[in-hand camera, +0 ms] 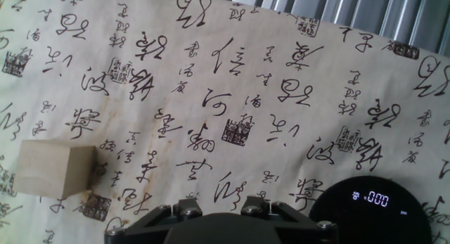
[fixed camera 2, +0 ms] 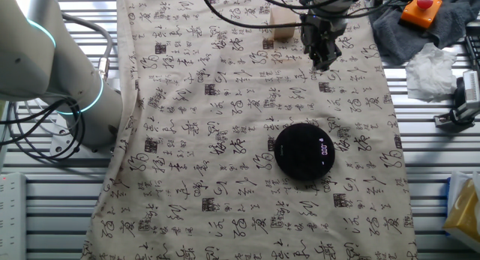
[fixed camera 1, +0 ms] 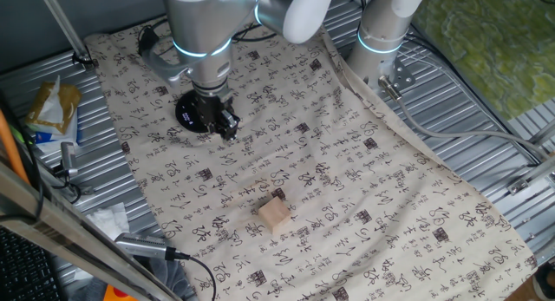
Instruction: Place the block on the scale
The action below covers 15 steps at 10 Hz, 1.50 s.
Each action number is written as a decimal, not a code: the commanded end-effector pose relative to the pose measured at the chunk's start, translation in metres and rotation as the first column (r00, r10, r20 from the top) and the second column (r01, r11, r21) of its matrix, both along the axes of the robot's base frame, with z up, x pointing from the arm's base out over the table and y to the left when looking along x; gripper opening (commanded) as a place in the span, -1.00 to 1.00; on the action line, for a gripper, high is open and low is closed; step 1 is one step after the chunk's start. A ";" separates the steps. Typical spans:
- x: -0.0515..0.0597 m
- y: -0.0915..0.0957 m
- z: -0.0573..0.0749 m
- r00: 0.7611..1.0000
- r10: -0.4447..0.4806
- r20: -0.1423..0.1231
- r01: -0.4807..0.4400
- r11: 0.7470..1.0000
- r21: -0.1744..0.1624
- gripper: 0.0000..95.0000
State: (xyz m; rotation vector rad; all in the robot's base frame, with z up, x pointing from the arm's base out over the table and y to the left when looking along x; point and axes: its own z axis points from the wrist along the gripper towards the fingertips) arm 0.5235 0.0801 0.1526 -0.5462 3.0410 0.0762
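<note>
The block (fixed camera 1: 274, 214) is a light tan wooden cube lying on the patterned cloth, apart from everything else. It also shows in the other fixed view (fixed camera 2: 283, 28) and at the left of the hand view (in-hand camera: 53, 170). The scale (fixed camera 2: 304, 150) is a flat round black disc with a lit display. It is partly hidden behind the arm in one fixed view (fixed camera 1: 189, 110) and sits at the lower right of the hand view (in-hand camera: 373, 212). My gripper (fixed camera 1: 227, 127) hangs above the cloth between block and scale (fixed camera 2: 324, 59). Its jaws stand apart with nothing between them (in-hand camera: 221, 203).
The calligraphy-print cloth (fixed camera 1: 347, 188) covers the ribbed metal table. Cables and a grey handle (fixed camera 1: 143, 246) lie at one edge. A crumpled tissue (fixed camera 2: 431, 69) and an orange button (fixed camera 2: 422, 9) sit beyond the cloth. My own base (fixed camera 2: 45, 58) stands beside it.
</note>
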 end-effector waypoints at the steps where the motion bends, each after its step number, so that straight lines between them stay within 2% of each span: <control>1: 0.000 -0.001 0.000 1.000 -0.014 -0.002 0.014 1.000 -0.007 -0.20; 2: 0.000 0.000 -0.001 1.000 -0.029 -0.001 0.029 1.000 -0.005 -0.20; 3: 0.002 0.004 -0.002 0.999 -0.039 0.005 0.039 0.999 0.002 0.20; 4: 0.004 0.013 -0.004 0.999 -0.053 0.011 0.053 0.998 0.015 0.20; 7: 0.002 0.037 -0.003 0.993 -0.122 0.002 0.122 0.993 0.012 0.20; 9: -0.008 0.044 -0.007 0.988 -0.153 0.011 0.153 0.988 0.021 0.20; 10: -0.009 0.046 -0.007 0.986 -0.165 0.005 0.165 0.986 0.016 0.20; 13: -0.011 0.061 -0.012 0.973 -0.229 0.012 0.229 0.973 0.018 0.20; 15: -0.011 0.070 -0.009 0.963 -0.271 0.012 0.271 0.963 0.018 0.20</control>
